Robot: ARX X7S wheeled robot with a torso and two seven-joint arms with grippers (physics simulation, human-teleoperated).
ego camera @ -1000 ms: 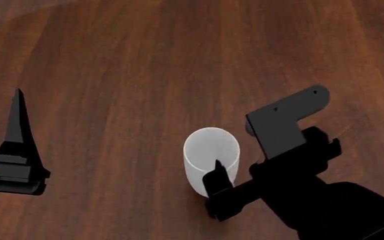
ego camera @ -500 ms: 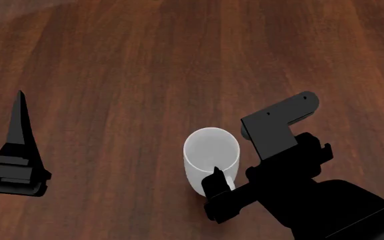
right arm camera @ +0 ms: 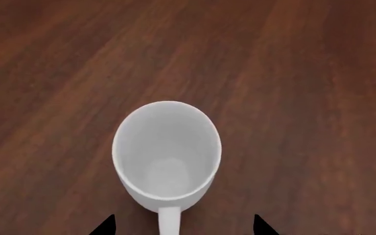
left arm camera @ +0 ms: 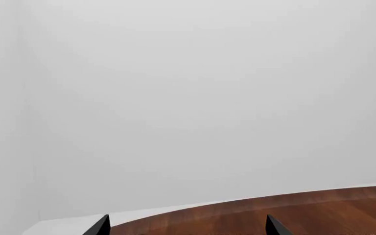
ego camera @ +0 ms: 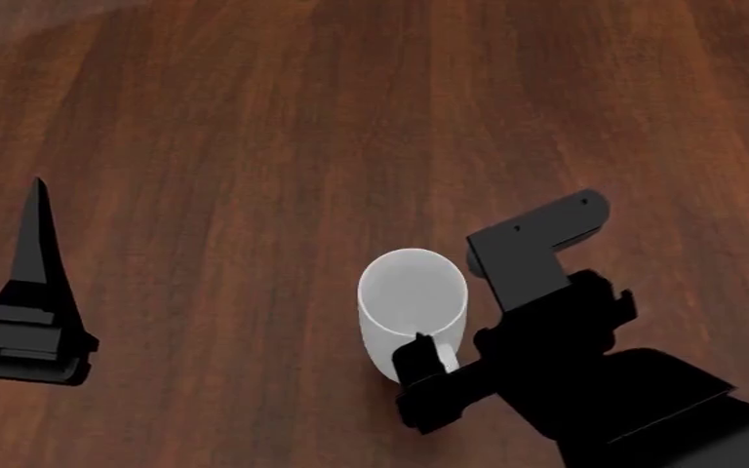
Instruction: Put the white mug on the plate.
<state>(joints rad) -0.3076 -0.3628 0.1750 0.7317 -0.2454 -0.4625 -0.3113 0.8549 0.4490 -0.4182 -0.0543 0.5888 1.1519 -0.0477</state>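
The white mug (ego camera: 412, 310) stands upright on the dark wooden table (ego camera: 284, 146), its mouth facing up and nothing inside. In the right wrist view the mug (right arm camera: 167, 154) sits just ahead of my right gripper (right arm camera: 182, 226), and its handle (right arm camera: 169, 223) points back into the gap between the two fingertips. That gripper is open and does not touch the handle. In the head view the right gripper (ego camera: 421, 363) is at the mug's near side. My left gripper (ego camera: 39, 195) hovers far to the left, open and empty. The plate is out of view.
The table's curved far edge (left arm camera: 240, 201) shows in the left wrist view beyond the left gripper (left arm camera: 186, 227), with pale empty background past it. A sliver of the same edge (ego camera: 11, 12) is at the head view's top left corner.
The right arm has shifted slightly down and left, so its fingertip now sits lower beside the mug's handle. The mug and the left arm have not moved.
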